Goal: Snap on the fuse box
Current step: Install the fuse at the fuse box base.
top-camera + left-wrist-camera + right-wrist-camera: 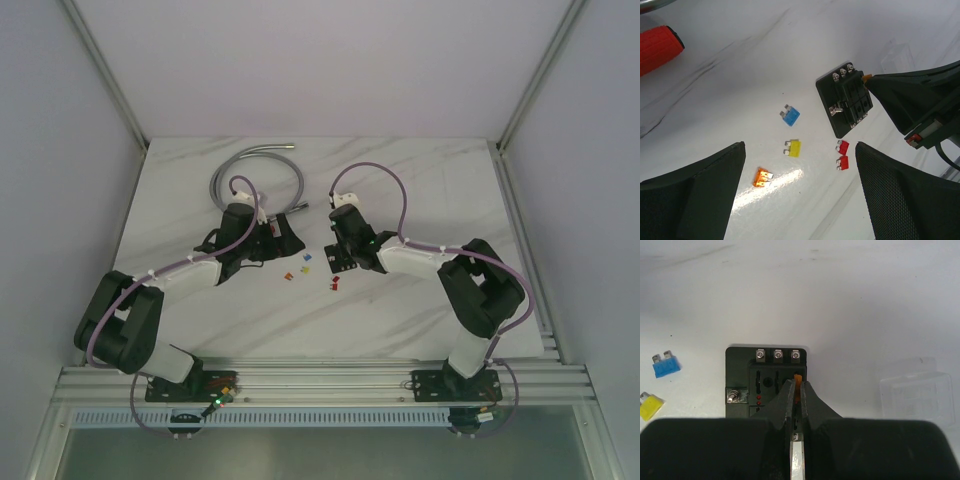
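Observation:
The black fuse box lies flat on the white marble table, also in the left wrist view and the top view. My right gripper is shut on a small orange fuse and holds it at a slot in the box's right column; its tip shows in the left wrist view. My left gripper is open and empty, hovering above the loose fuses to the left of the box. The clear plastic cover lies on the table right of the box.
Loose fuses lie left of the box: blue, yellow, orange; two red ones lie in front of it. A red-handled tool lies by the left gripper. A grey flexible hose loops at the back of the table.

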{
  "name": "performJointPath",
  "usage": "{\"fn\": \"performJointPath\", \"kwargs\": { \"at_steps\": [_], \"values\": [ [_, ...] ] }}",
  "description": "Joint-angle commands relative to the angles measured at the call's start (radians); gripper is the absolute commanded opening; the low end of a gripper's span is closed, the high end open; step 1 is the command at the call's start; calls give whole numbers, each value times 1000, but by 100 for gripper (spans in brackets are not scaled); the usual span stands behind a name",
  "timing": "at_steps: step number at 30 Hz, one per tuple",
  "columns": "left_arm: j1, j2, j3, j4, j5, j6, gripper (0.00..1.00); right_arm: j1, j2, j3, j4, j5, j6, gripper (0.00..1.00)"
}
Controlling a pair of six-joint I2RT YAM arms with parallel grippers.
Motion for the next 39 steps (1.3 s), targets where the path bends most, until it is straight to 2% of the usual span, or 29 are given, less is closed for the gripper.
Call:
{"fn": "performJointPath", "kwargs": {
  "at_steps": [1,7,15,21,28,39],
  "values": [
    [6,7,24,-9,22,-1,100,7,-1,9,1,-25,-31,0],
    [6,6,24,-8,24,0,100,7,-13,12,-9,-8,-29,3],
    [6,5,25,-9,29,-1,100,7,-26,17,-15,3,-26,15],
    [6,5,28,-8,33,-2,100,5,-40,29,-21,-6,-24,21],
    [6,11,30,-8,37,-2,100,6,-24,42,-41,-7,-15,20],
    [6,11,30,-8,36,-2,100,6,-6,28,-10,4,7,11]
  ]
}}
